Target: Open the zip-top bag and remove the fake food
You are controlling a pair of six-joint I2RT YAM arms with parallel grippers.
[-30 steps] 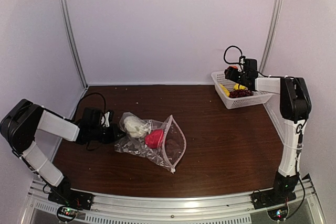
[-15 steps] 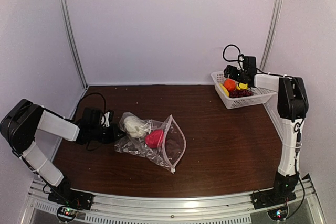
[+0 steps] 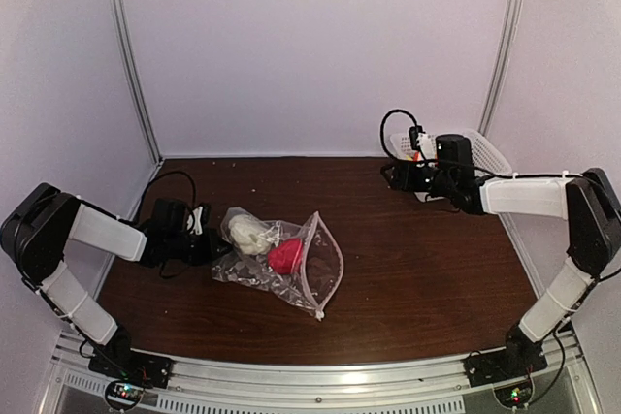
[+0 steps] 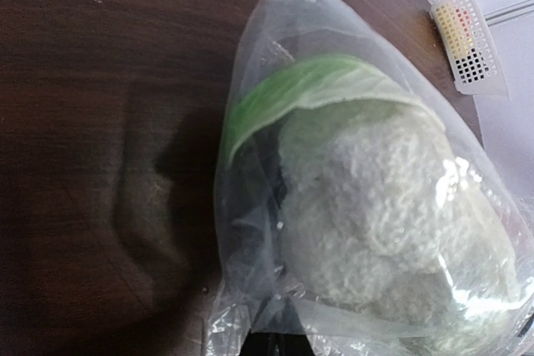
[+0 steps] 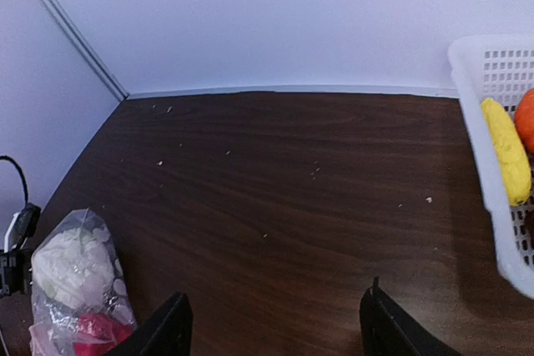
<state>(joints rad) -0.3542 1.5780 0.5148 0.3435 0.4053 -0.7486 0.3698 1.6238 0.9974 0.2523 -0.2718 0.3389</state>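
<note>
The clear zip-top bag [image 3: 291,264] lies on the brown table left of centre, its pinkish zip strip [image 3: 330,264] open on the right side. Inside it are a white cauliflower with a green leaf [image 3: 250,234] and a red piece [image 3: 284,256]. My left gripper [image 3: 210,245] is shut on the bag's left corner. In the left wrist view the plastic [image 4: 250,206] bunches into the jaws, with the cauliflower [image 4: 375,206] close in front. My right gripper [image 3: 390,176] is open and empty above the table, left of the basket. In the right wrist view [image 5: 275,331] the bag [image 5: 75,277] shows at bottom left.
A white mesh basket [image 3: 488,150] stands at the back right, partly behind my right arm. In the right wrist view its wall [image 5: 480,122] holds a yellow piece [image 5: 506,152] and an orange piece [image 5: 527,118]. White crumbs dot the table. Side walls stand close.
My right gripper let the orange piece go into the basket, then swung left and to the front, out over the table. The left gripper and the bag have not moved.
</note>
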